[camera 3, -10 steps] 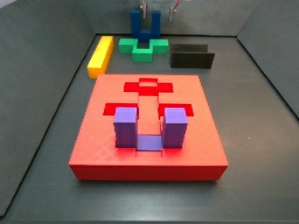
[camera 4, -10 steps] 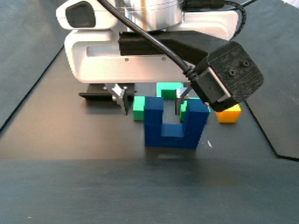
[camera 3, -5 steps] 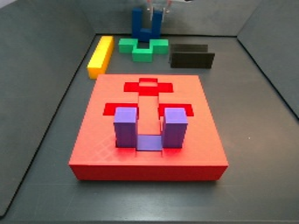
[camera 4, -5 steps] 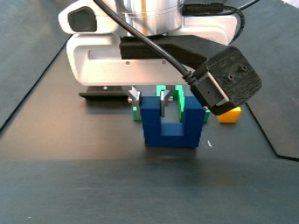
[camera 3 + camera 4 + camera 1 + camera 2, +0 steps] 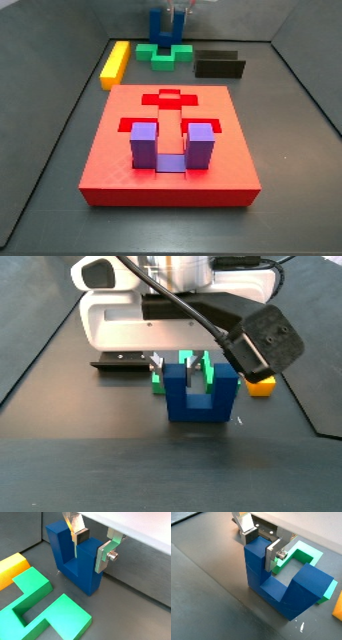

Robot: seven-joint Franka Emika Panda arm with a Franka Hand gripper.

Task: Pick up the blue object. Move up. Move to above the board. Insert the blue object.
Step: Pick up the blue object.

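The blue object (image 5: 166, 28) is a deep blue U-shaped block standing on the dark floor at the far end, prongs up. It also shows in another side view (image 5: 201, 404). My gripper (image 5: 181, 364) is down over it. In both wrist views the gripper (image 5: 93, 546) (image 5: 261, 546) straddles one prong, one dark pad (image 5: 81, 535) inside the U and the other finger (image 5: 276, 553) on the prong's outer face, shut on it. The block (image 5: 73, 567) (image 5: 284, 587) rests on the floor. The red board (image 5: 134, 170) lies nearer, with a purple U-shaped block (image 5: 171, 148) in a recess.
A green block (image 5: 167, 55) (image 5: 40, 607) lies right beside the blue object. A yellow bar (image 5: 115, 63) lies to one side of it and the dark fixture (image 5: 219, 65) to the other. Grey walls enclose the floor.
The fingers have closed from wide apart onto one prong of the blue object. The block has moved slightly.
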